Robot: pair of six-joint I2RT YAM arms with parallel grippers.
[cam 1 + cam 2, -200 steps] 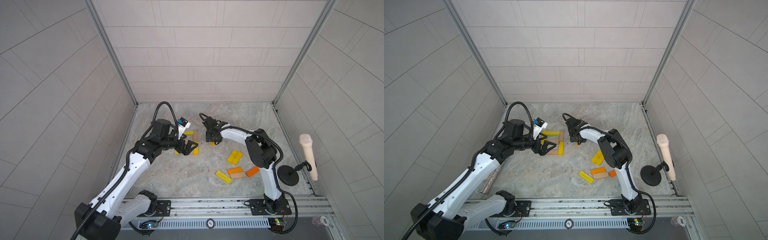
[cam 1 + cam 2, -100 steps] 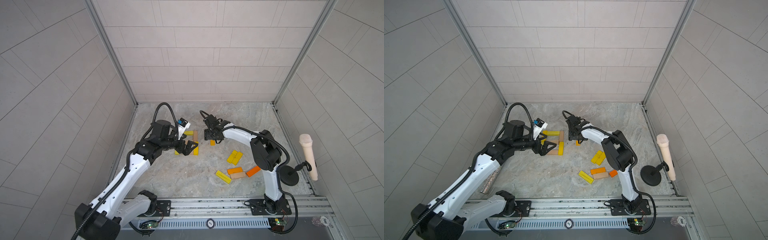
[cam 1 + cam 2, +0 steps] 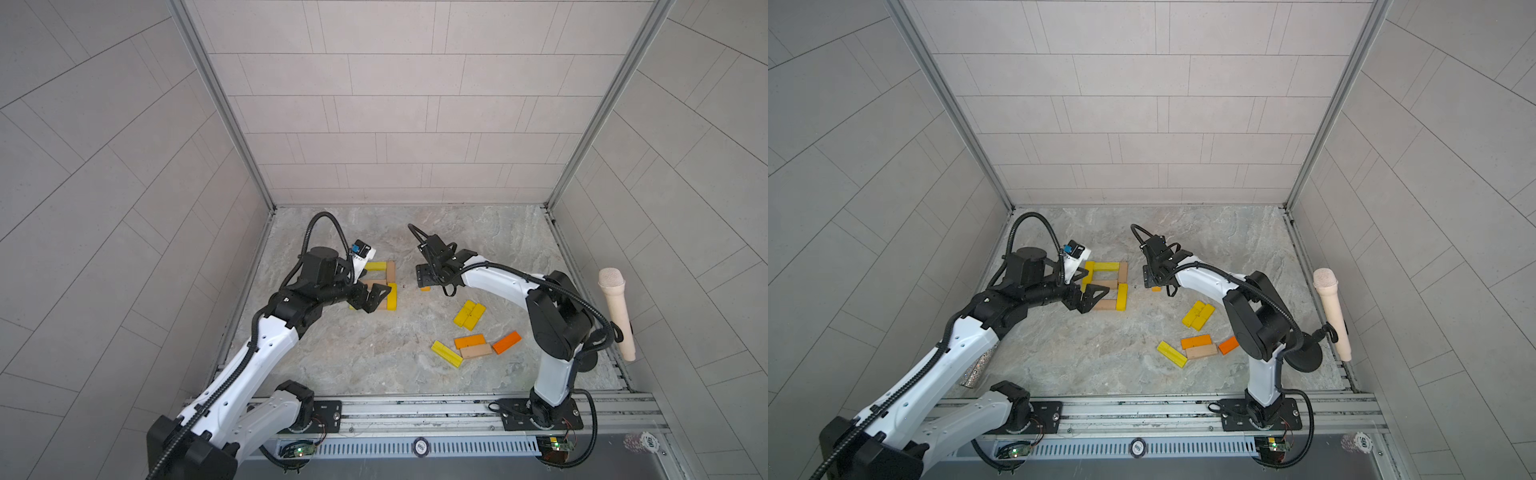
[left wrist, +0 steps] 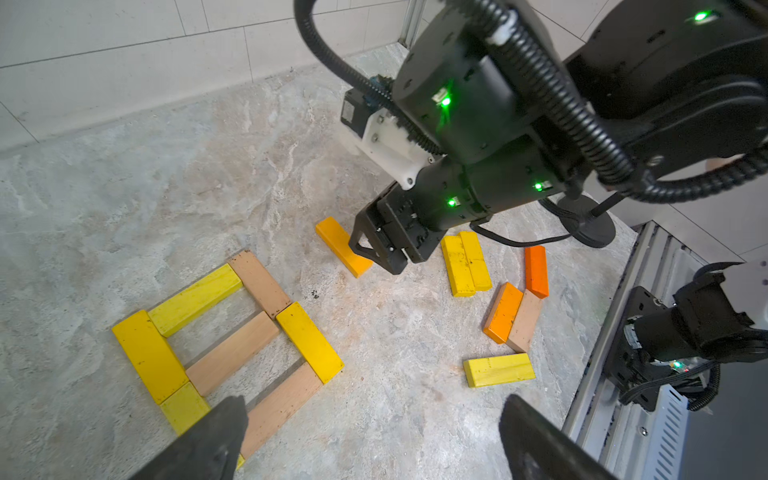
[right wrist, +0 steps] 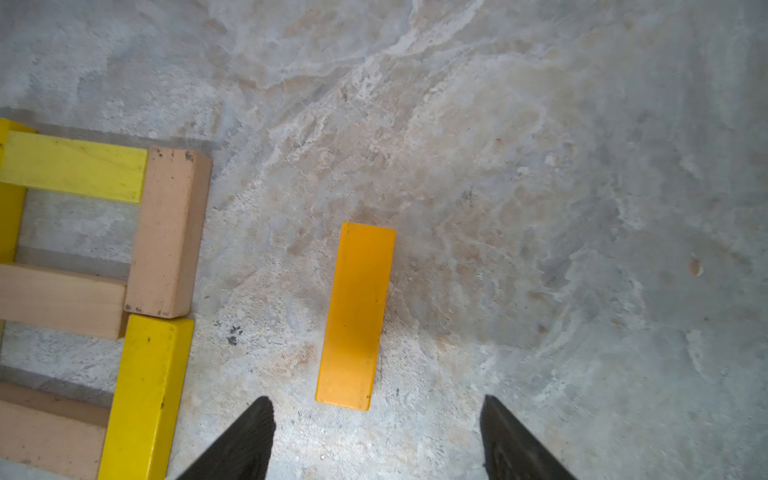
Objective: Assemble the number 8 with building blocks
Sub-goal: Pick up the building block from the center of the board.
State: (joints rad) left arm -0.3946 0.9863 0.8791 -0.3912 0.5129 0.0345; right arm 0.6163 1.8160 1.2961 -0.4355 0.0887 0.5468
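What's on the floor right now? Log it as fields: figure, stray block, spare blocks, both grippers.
number 8: seven bars, yellow and tan; one partly hidden by the left gripper
orange block: flat on the floor beside the figure, apart from it
spare blocks: six, loose group farther off
right gripper: fingers open, above the orange block, not holding it
left gripper: fingers open, empty, over the figure's near-left corner

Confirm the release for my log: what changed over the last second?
The right gripper opened, letting go of the orange block, which lies flat beside the number 8, and backed off slightly. The open left gripper shifted slightly left; the number 8 and the loose blocks stayed put.
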